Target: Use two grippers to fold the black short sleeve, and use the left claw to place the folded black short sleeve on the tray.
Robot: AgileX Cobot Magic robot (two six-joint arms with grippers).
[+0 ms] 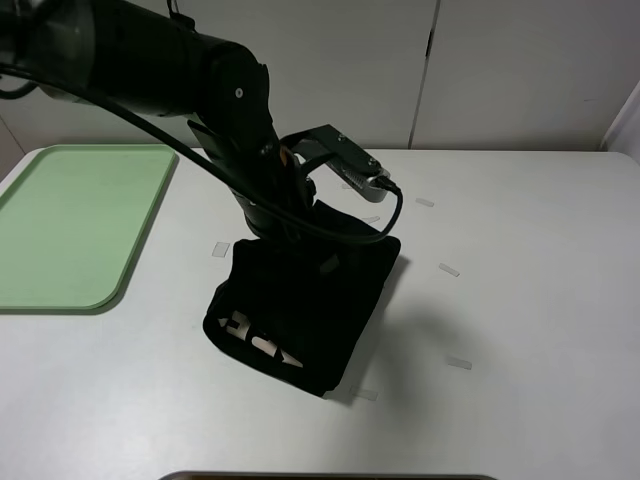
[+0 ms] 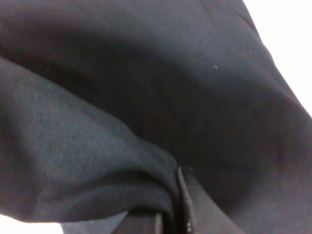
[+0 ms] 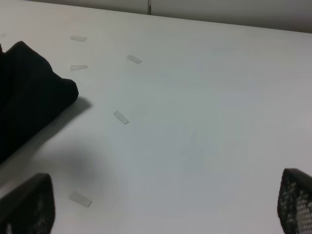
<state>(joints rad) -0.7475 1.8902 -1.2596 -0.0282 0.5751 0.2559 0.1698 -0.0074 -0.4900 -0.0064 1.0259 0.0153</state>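
Note:
The black short sleeve (image 1: pixel 300 305) lies as a folded bundle on the middle of the table, partly held up by my left gripper, with pale letters showing near its lower left. In the left wrist view, black cloth (image 2: pixel 146 97) fills the frame and bunches against one fingertip (image 2: pixel 185 209), so the left gripper (image 2: pixel 170 217) is shut on the shirt. My right gripper (image 3: pixel 163 214) stands open over bare table, with a corner of the shirt (image 3: pixel 29 92) off to its side. The pale-green tray (image 1: pixel 70 220) lies at the left edge.
Small strips of clear tape (image 1: pixel 448 270) mark the white table around the shirt, and more tape strips (image 3: pixel 121 117) show in the right wrist view. A white cabinet front (image 1: pixel 430 70) stands behind the table. A dark edge (image 1: pixel 330 476) shows at the table's front.

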